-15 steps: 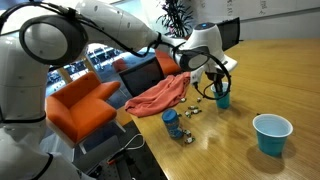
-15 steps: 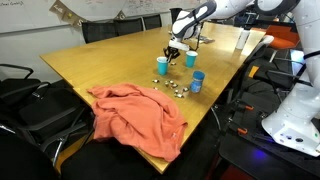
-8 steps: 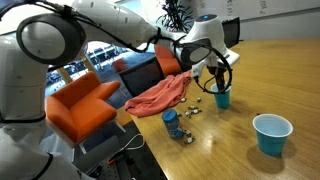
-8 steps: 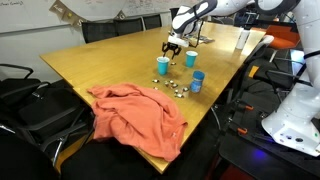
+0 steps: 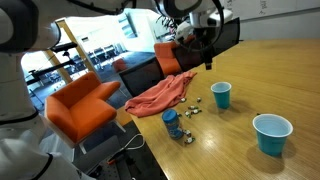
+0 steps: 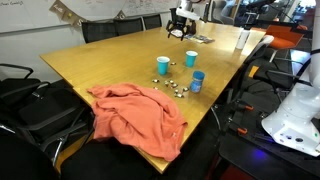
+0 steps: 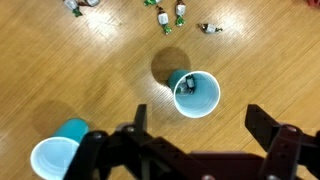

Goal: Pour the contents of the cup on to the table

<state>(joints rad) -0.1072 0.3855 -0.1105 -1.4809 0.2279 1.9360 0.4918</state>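
The small teal cup stands upright on the wooden table. In the wrist view the cup lies straight below me, with a few dark bits of the contents inside. More loose bits lie scattered on the table beside it. My gripper hangs open well above the cup, holding nothing.
A second teal cup stands nearby. A small blue patterned bottle sits near the table edge. A red cloth drapes over that edge. Orange chairs stand past the table.
The gripper opened over the small cup and rose well above it. The cup stays upright on the table.
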